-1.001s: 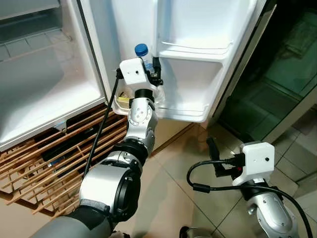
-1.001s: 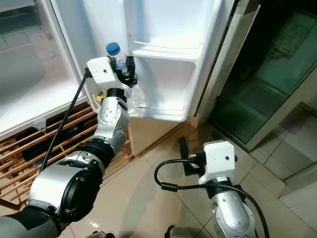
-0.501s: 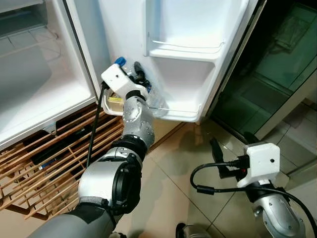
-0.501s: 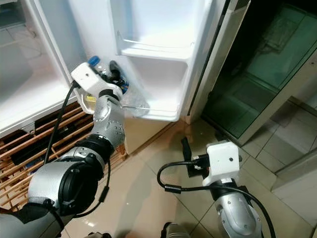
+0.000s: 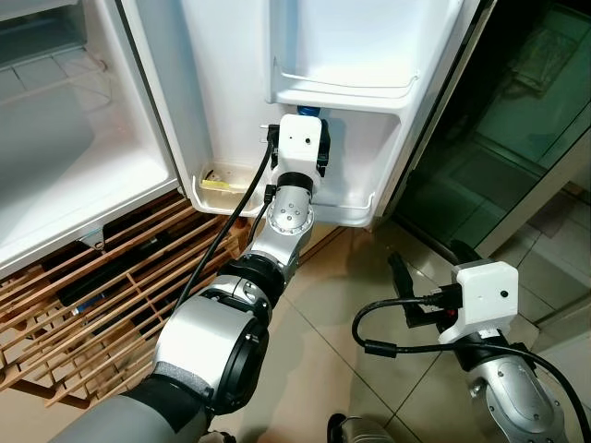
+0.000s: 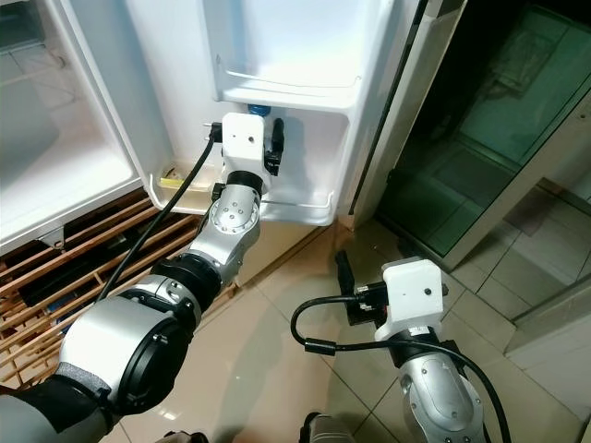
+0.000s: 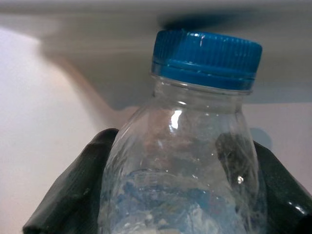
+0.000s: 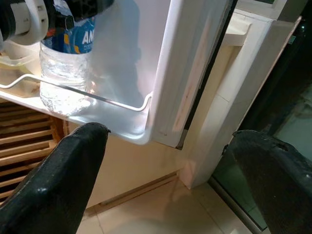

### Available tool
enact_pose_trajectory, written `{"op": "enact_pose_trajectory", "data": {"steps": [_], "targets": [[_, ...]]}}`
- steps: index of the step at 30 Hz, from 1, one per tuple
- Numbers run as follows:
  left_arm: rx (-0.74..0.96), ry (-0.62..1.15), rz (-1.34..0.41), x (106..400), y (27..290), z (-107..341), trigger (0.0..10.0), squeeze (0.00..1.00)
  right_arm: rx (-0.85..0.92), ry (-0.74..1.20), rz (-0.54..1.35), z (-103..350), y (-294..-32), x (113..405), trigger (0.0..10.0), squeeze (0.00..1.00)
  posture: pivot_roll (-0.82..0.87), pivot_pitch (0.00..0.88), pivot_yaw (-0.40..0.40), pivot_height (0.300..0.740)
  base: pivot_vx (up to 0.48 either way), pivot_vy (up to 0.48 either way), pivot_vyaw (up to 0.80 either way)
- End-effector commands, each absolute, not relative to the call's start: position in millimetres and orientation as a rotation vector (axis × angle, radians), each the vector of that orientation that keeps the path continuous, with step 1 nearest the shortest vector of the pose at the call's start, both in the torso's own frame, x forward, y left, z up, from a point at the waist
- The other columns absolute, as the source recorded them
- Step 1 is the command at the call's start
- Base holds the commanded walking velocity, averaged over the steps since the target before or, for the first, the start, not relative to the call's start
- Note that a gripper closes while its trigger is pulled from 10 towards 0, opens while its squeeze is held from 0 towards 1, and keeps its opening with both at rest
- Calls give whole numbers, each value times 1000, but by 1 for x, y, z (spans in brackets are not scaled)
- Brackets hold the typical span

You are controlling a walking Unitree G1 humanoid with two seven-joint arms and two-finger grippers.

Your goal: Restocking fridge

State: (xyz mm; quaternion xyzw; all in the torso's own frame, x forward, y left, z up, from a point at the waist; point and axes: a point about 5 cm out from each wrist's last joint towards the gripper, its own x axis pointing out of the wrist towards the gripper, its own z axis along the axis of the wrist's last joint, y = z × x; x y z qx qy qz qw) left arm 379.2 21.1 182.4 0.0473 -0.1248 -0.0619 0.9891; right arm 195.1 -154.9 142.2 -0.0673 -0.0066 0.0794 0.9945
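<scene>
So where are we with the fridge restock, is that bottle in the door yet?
Done: the fridge door is open, and the water bottle stands on the bottom door shelf behind its wire rail. In hand: the left gripper is clamped around the bottle under the upper bin. Left: release and pull the arm out. The right gripper hangs open near the floor.

The water bottle (image 8: 64, 73) carries a blue label (image 8: 83, 38) with white capitals that seem to begin "AN"; the rest runs out of sight around the bottle's side and cannot be read.
</scene>
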Motion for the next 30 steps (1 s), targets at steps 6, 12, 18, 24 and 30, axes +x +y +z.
{"op": "enact_pose_trajectory", "data": {"steps": [6,12,18,24,30], "targets": [[-19,-311,-194,371,-11,204,10000,1000,-133,-11,157,141,-156,198,10000,98,-342,88,-19,740,0,0,0],[-146,-304,-175,374,-2,210,10000,1000,-135,-12,162,141,-156,200,10000,98,-327,86,-30,740,0,0,0],[-205,-289,-215,373,8,211,10000,1000,-136,-13,169,140,-156,203,10000,94,-308,80,-36,740,0,0,0],[-185,-238,-276,359,20,190,10000,1000,-132,-14,168,138,-154,206,10000,98,-283,55,-28,740,0,0,0],[-157,-199,-336,337,41,180,10000,1000,-119,-27,165,136,-151,214,10000,98,-243,28,-14,740,0,0,0]]}}
